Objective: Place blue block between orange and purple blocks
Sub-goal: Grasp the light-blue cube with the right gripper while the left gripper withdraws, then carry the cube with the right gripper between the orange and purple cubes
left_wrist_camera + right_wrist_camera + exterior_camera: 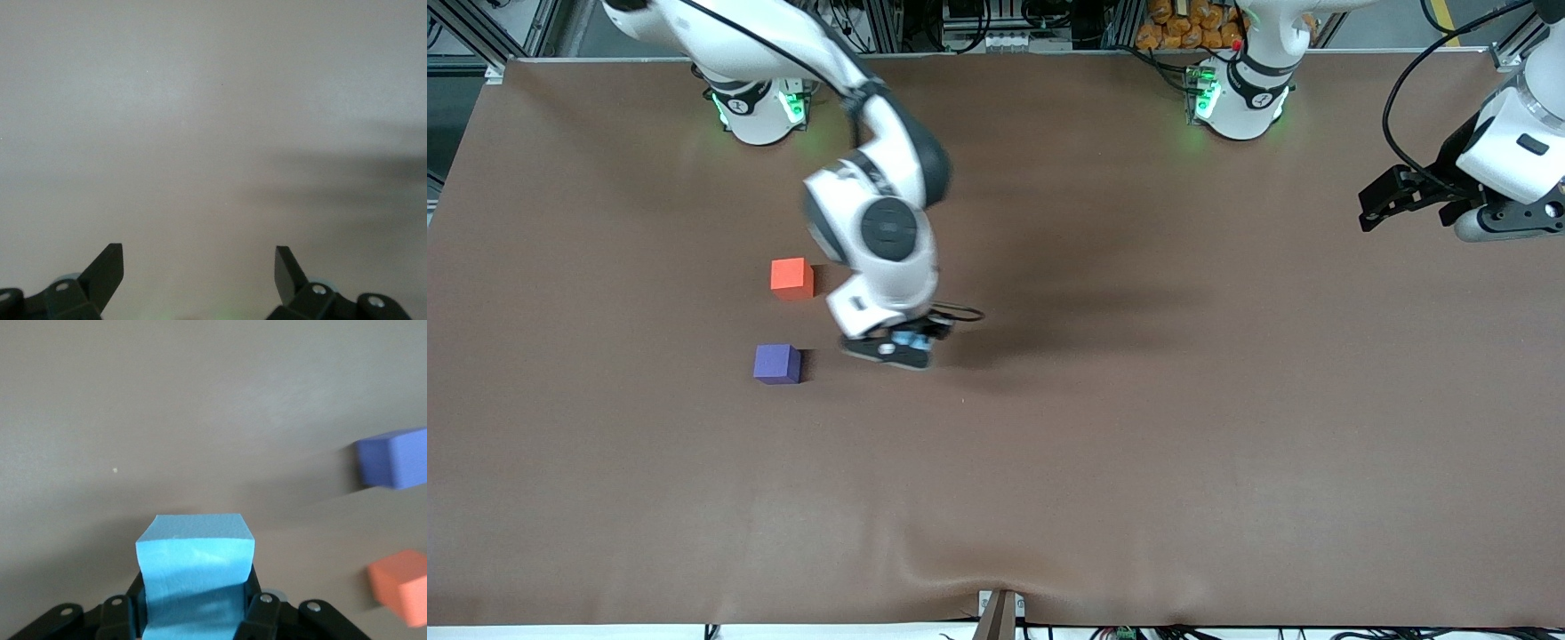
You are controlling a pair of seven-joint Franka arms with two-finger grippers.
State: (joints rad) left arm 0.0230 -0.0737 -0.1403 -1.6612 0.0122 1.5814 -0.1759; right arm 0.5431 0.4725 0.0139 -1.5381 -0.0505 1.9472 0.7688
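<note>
The right gripper [907, 342] grips the blue block [195, 577] tightly above the brown table [1138, 427], beside the purple block [776, 364] and the orange block [791, 276]. Nothing sits in the gap between those two blocks. The left gripper [199, 273] waits with its fingers spread wide over the left arm's end of the table.

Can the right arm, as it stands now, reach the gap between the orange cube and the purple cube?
Probably yes. The right tool, shut on the sky-blue matte cube, is beside the gap between the orange-red cube and violet-purple cube; nothing blocks it.
</note>
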